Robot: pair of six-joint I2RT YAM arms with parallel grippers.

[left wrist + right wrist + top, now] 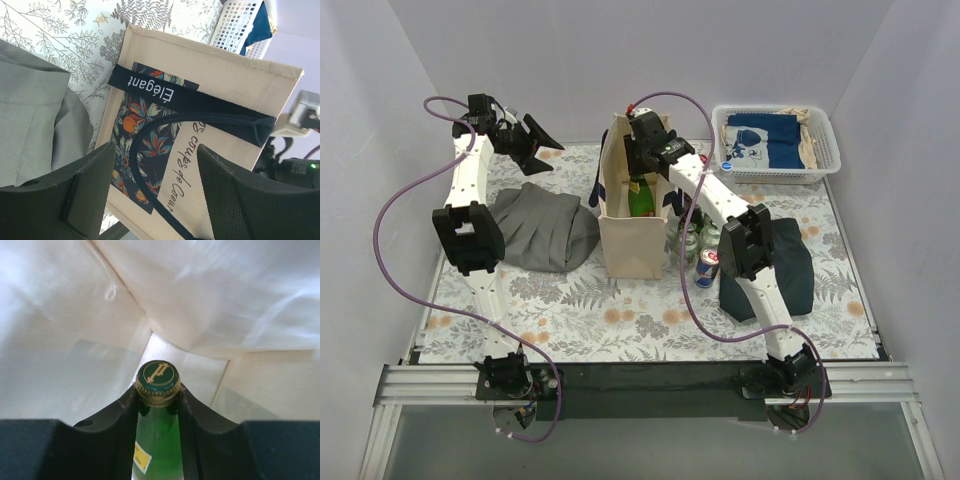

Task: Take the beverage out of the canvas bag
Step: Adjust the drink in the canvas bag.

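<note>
Here, the canvas bag [632, 240] stands upright mid-table, soft-sided and apt to lift with its load. Inside stands the bottle [159, 440]: green glass, likely heavy, slick, breakable. The right gripper [158, 400] pinches its neck just under the cap [158, 375], a ledge against slipping. The left gripper [155, 195] is spread, empty, facing the bag.
</note>
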